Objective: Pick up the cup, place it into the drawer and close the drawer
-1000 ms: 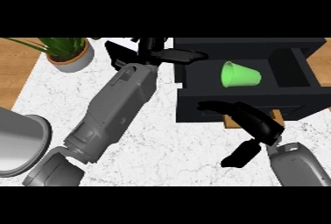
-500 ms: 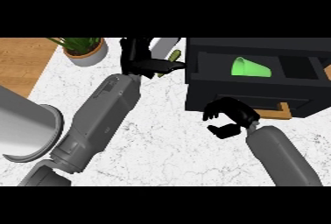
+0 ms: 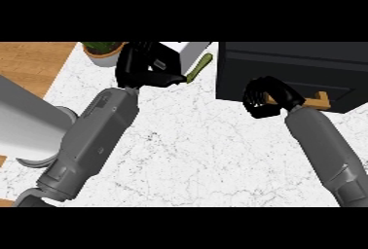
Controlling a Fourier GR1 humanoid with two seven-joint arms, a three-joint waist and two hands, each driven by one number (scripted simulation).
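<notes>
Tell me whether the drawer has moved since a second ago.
Yes. The drawer has slid shut into its cabinet; the right hand sits at its wooden handle.

I see the drawer (image 3: 295,73): black front, pushed in flush, upper right on the counter (image 3: 208,151). Its wooden handle (image 3: 320,99) pokes out at the lower front edge. I can't see the cup anywhere in this view.
</notes>
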